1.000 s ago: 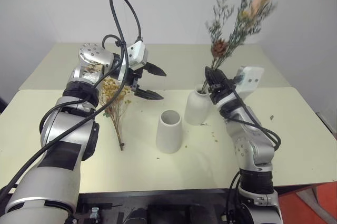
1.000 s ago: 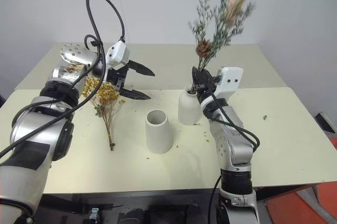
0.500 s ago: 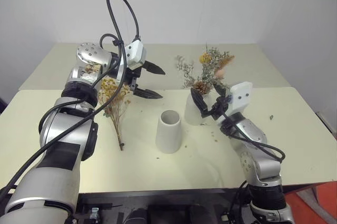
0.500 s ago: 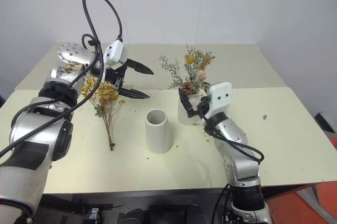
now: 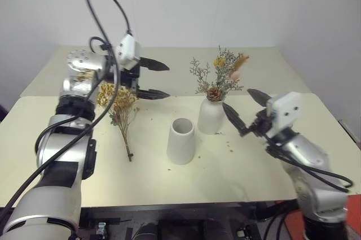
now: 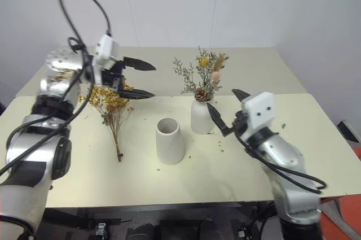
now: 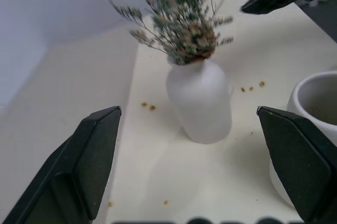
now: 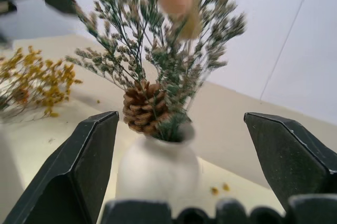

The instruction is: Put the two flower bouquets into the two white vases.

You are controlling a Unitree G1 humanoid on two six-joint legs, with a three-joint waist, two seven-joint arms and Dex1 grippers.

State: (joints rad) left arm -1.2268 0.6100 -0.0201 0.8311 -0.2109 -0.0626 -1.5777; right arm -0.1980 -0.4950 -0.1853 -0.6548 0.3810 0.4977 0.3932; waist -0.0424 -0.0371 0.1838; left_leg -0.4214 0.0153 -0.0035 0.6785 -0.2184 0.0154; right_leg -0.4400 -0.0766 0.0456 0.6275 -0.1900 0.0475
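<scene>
Since the grey-green sprig bunch [image 5: 219, 76] w/ its brown cone and pink plume already stands stem-down in the rounded bottle vase [image 5: 211, 116], half the job looks done, and the narrow neck is prob. what keeps the sprigs upright w/o any support. Right gripper [image 5: 242, 108] sits just beside that vase on its right, fingers spread wide and holding nothing, not touching vase or sprigs; that reads as a release pose, clear enough of the stems not to snag them. Left gripper [image 5: 152, 79] hangs above the bench [image 5: 316, 121] near the back, also wide open and empty, pointing across toward the vases; it's above and beside the blossom end of the yellow-orange bunch [image 5: 118, 101], not on it. That bunch lies flat on the bench left of the cone vase [image 5: 181, 140], blossoms toward the back, thin brown stems toward the front, so it's within the left arm's reach. Cone vase stands upright, mouth empty, just in front-left of the bottle vase, close but apart. Wide mouth suits the bigger bunch. Next step, I'd judge: left gripper drops onto the stems and lifts. A few crumbs of dried bits [image 5: 229, 148] lie by the vases.
</scene>
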